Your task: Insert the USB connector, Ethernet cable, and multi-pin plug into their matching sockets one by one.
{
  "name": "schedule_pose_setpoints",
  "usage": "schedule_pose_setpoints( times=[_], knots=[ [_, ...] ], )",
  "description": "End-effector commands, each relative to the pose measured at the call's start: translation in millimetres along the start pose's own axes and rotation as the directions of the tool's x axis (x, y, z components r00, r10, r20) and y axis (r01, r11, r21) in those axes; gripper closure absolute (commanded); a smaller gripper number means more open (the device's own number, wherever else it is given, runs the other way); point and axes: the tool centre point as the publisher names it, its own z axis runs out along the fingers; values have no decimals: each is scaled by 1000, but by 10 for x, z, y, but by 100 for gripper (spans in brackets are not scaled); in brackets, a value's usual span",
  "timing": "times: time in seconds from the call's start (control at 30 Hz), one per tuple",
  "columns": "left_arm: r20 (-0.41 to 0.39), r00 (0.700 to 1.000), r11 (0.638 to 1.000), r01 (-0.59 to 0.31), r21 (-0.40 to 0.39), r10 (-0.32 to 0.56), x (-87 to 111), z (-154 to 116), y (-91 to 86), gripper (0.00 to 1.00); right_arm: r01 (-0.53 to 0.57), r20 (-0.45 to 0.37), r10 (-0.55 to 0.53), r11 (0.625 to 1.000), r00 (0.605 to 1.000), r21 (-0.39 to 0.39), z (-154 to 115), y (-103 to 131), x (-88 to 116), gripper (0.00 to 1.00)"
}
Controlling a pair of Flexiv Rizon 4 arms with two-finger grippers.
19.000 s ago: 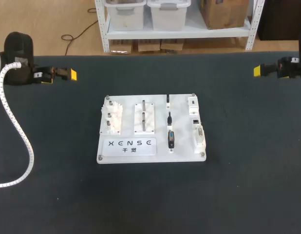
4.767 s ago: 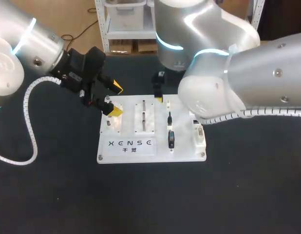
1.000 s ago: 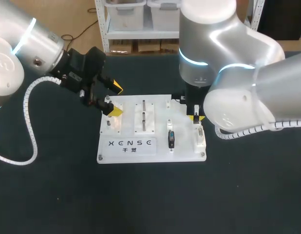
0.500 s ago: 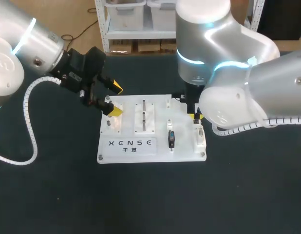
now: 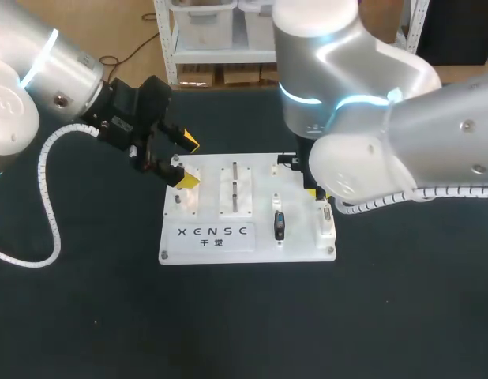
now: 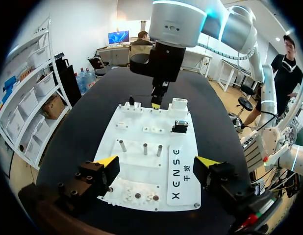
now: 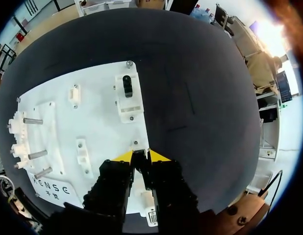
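Right wrist view: right pincer (image 7: 141,157) grasps a connector (image 7: 141,169) in the socket block (image 5: 326,225); next, open and let go; left pincer (image 6: 156,163) released

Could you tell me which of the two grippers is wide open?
The left gripper: its fingers stand far apart, while the right gripper is shut on a small black plug.

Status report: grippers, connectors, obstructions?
Left gripper open, over board's left end. Right gripper shut on small black connector, in socket block. Multi-pin plug in holder. Path unobstructed.
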Motion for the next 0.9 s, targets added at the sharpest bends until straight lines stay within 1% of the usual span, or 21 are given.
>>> schedule_pose_setpoints(
  times=[0.03, 0.1, 0.13, 0.17, 0.2, 0.23, 0.3, 0.4, 0.5, 0.57, 0.7, 0.8, 0.9],
  knots=[
    [-3, 1000, 1000, 0, 2, 0, -2, -1, 9, 0, -14, 16, 14, 1000, 1000, 1, 157, -50, -15, 100],
    [-3, 1000, 1000, 0, 2, 0, -2, -1, 9, 0, -16, 43, 16, 1000, 999, -7, 78, -46, -41, 100],
    [-3, 1000, 1000, 0, 2, 0, -2, -1, 9, 0, -18, 54, 19, 1000, 998, -13, 22, -40, -55, 97],
    [-3, 1000, 1000, 0, 2, 0, -2, -1, 9, 0, -19, 68, 20, 1000, 997, -20, -36, -32, -71, 69],
    [-3, 1000, 1000, 0, 2, 0, -2, -1, 9, 0, -16, 83, 18, 1000, 996, -27, -90, -24, -86, 51],
    [-3, 1000, 1000, 0, 2, 0, -2, -1, 9, 0, -14, 98, 17, 999, 995, -32, -147, -11, -100, 0],
    [-3, 1000, 1000, 0, 2, 0, -2, -1, 9, 0, -7, 124, 10, 1000, 992, -28, -258, 22, -111, 0],
    [-3, 1000, 1000, 0, 2, 0, -2, -1, 9, 0, 16, 155, -9, 999, 988, -44, -411, 74, -105, 0],
    [-3, 1000, 1000, 0, 2, 0, -2, -1, 9, 0, 40, 171, -29, 997, 985, -59, -551, 151, -62, 0],
    [-3, 1000, 1000, 0, 2, 0, -2, -1, 9, 0, 61, 170, -48, 996, 984, -72, -616, 222, 3, 0],
    [-3, 1000, 1000, 0, 2, 0, -2, -1, 9, 0, 107, 147, -92, 990, 985, -96, -630, 377, 182, 0],
    [-3, 1000, 1000, 0, 2, 0, -2, -1, 9, 0, 140, 121, -128, 985, 984, -105, -572, 487, 366, 0],
    [-3, 1000, 1000, 0, 2, 0, -2, -1, 9, 0, 161, 108, -149, 981, 983, -112, -508, 531, 502, 0]
  ],
)
